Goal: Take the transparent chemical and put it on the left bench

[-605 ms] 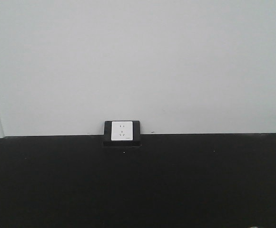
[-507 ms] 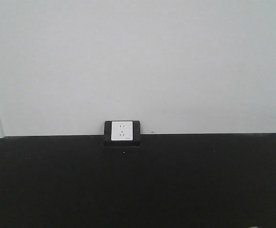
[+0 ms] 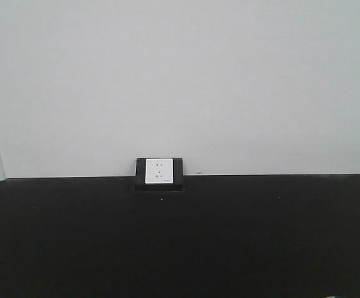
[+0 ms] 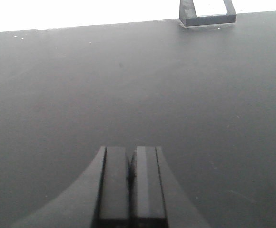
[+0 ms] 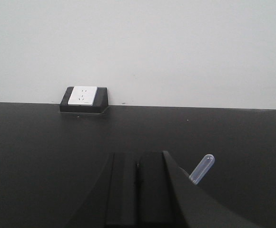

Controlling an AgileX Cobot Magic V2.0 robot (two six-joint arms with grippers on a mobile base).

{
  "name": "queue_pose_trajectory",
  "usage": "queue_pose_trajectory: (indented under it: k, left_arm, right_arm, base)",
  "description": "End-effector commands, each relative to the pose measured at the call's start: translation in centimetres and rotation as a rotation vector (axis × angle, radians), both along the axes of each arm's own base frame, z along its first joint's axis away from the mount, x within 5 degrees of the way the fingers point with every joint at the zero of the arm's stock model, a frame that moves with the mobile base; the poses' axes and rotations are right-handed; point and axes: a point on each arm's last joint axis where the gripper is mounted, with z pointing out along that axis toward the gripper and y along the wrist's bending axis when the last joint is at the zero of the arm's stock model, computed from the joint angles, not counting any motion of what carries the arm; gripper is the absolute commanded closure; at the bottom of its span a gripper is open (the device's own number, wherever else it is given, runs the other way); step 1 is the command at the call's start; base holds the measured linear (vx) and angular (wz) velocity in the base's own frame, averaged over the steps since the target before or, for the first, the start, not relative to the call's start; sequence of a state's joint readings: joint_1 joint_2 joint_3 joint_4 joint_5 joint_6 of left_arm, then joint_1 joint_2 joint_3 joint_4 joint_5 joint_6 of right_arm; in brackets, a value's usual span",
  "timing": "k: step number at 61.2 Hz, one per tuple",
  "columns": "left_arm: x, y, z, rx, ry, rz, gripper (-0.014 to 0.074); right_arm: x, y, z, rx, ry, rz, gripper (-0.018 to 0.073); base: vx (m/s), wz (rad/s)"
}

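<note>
As nothing had moved, we had yet to grasp the transparent tube (image 5: pixel 202 168).
Left jaws and right jaws sat closed, empty; tube lay just beside the right jaws.

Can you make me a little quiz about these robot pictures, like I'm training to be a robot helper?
1. True or false: the left gripper has its fingers closed together with nothing between them.
2. Which view shows the clear tube? A) the front view B) the left wrist view C) the right wrist view
3. Fill the gap: the socket at the back of the black bench has a ___ face.

Key: 1 true; 2 C; 3 white.
</note>
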State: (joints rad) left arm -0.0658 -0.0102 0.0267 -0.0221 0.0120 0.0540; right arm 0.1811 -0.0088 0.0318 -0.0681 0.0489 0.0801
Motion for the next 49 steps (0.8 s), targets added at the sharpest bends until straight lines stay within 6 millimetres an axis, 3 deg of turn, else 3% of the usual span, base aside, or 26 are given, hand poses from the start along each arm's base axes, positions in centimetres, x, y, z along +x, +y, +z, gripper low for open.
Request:
queue_pose_trajectory:
  k: [1,15,23,36,49]
  left_arm:
    - [-0.1,0.0,0.3,-0.014,-0.081,-0.001,0.0600]
    - [-0.1,0.0,0.3,-0.014,-0.081,-0.001,0.0600]
    - [-0.1,0.0,0.3,-0.014,-0.081,-0.001,0.0600]
    - [-0.1,0.0,0.3,-0.014,-0.081,-0.001,0.0600]
    - [-0.1,0.0,0.3,-0.014,-0.081,-0.001,0.0600]
  right_arm:
    - [-0.2,0.0,1.1,0.012,-0.124,0.003,0.0567]
    - [-1.5,-0.3,5.3,0.183,-0.498,0.016,0.0567]
    - [-1.7,-1.2,9.1,0.353,-0.481,-0.028,0.0567]
    - [2.2,-1.2,14.4,0.358,-0.297,-0.118,0.0567]
    - [6.7,-0.8,15.7,0.561,-0.124,-0.162,0.0567]
  base:
    - [0.00,0.00]
    - [0.00,0.00]
    - [0.00,0.00]
    - [0.00,0.00]
    - [0.00,0.00]
